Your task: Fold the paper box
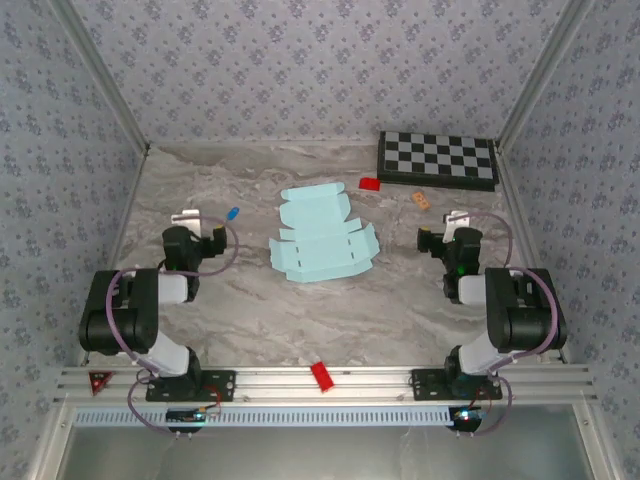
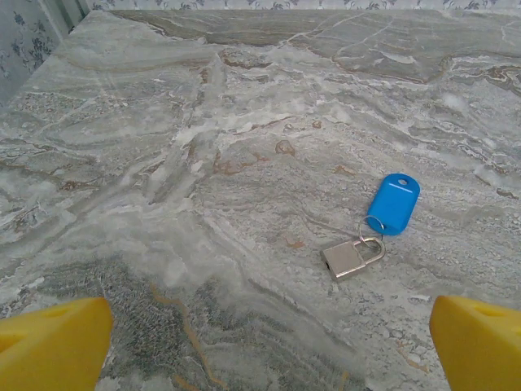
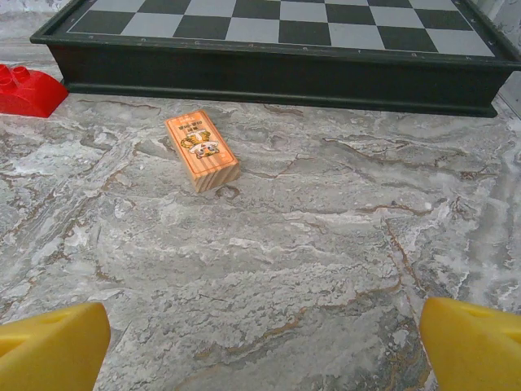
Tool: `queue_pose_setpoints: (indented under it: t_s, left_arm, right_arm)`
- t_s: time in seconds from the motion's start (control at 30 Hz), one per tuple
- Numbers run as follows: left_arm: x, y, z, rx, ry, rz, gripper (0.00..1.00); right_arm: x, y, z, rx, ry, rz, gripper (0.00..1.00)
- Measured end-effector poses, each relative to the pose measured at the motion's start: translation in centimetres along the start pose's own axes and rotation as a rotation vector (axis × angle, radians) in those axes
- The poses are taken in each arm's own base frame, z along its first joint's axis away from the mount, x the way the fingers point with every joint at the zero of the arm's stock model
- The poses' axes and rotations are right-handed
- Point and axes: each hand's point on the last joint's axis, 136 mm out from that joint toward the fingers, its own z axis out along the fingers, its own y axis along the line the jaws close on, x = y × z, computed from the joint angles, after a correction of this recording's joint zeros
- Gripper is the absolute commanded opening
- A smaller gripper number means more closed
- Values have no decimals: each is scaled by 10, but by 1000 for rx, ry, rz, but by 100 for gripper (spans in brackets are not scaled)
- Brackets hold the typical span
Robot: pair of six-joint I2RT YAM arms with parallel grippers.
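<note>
Both end effectors gape wide, holding nothing.

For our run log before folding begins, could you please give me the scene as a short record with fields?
paper box: flat die-cut sheet, middle of the table, nothing touching it
left gripper: open, empty, near the padlock with blue tag
right gripper: open, empty, facing the wooden block
checkerboard: far right corner
red brick: left of the wooden block, by the front left corner of the checkerboard
progress: no fold begun
</note>
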Motion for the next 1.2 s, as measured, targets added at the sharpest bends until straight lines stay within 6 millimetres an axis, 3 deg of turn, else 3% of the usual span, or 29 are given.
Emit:
queue_pose_setpoints:
  t_s: [0.93, 1.07, 1.2]
  left_arm:
    - [0, 0, 0, 0, 3, 0, 100]
    - [-3, 1, -9, -10, 34, 3, 100]
    - [-50, 0, -21, -17, -2, -44, 100]
  right_arm:
    - [-2, -1, -1, 7, -4, 0, 100]
    - [-19, -5, -15, 25, -7, 17, 100]
    - [-65, -4, -27, 20, -30, 67, 100]
